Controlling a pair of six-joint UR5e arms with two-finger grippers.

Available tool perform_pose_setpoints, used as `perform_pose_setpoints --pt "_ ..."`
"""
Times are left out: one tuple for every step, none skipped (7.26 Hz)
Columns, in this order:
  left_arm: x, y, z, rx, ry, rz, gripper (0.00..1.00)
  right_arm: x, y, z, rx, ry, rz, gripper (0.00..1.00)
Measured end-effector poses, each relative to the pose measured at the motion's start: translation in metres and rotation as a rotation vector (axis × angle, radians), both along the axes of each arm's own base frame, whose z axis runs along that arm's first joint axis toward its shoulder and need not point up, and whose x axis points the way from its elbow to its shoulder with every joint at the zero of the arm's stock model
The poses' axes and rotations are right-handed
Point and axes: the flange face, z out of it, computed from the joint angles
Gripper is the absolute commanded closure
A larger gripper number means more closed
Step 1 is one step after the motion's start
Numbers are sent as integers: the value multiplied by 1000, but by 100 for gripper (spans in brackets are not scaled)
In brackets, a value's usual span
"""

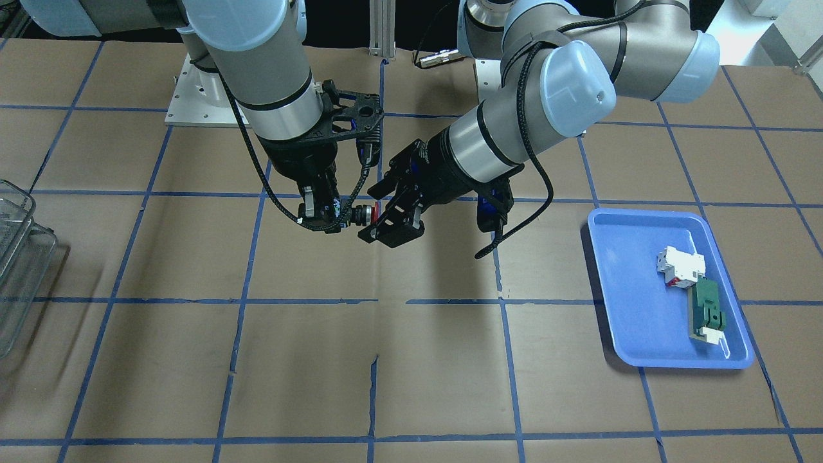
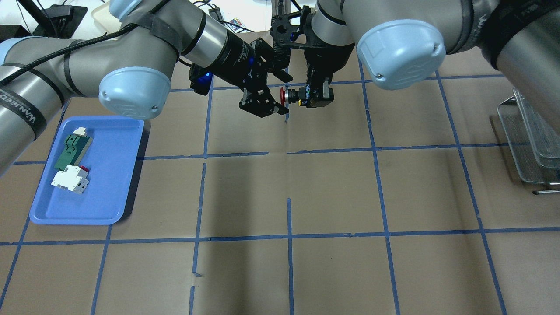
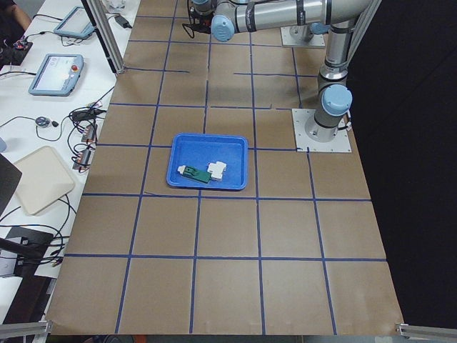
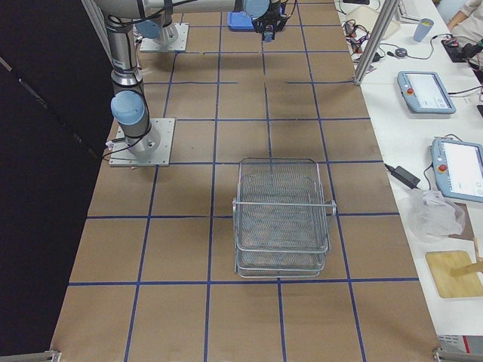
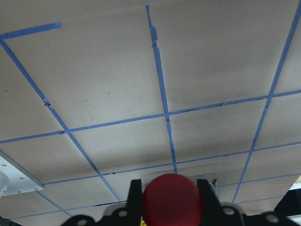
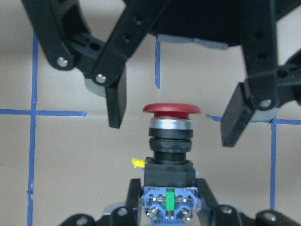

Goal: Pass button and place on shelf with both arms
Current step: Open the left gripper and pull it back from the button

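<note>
The button [image 6: 170, 141], with red head, black collar and blue-white block, is held level above the table. My right gripper [image 6: 169, 202] is shut on its block end; this grip also shows in the overhead view [image 2: 316, 94]. My left gripper [image 2: 280, 94] is open, and its fingers [image 6: 116, 101] stand on either side of the red head with a gap on each side. The red head fills the bottom of the left wrist view [image 5: 171, 202]. The see-through shelf [image 4: 285, 215] stands far off at the robot's right end of the table.
A blue tray [image 2: 109, 183] on the robot's left holds a white-red breaker block [image 2: 70, 179] and a green flat part [image 2: 72, 148]. Brown table with a blue tape grid lies under the grippers [image 1: 386, 308]. The shelf's edge shows in the overhead view [image 2: 529, 144].
</note>
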Motion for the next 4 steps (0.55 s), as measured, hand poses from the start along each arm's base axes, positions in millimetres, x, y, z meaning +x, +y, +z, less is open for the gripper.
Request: perform_pose_setpoints --pt "2 1 5 -10 -3 3 0 0 0 0 0 0 0 100" --pt "10 0 7 -31 -38 3 0 -1 0 0 0 5 -2 100" --pt "23 -3 6 -80 -118 -21 0 -7 -3 1 -5 12 -13 100" --pt "46 -8 5 -161 -233 -93 0 -26 -10 4 -11 24 -47 100"
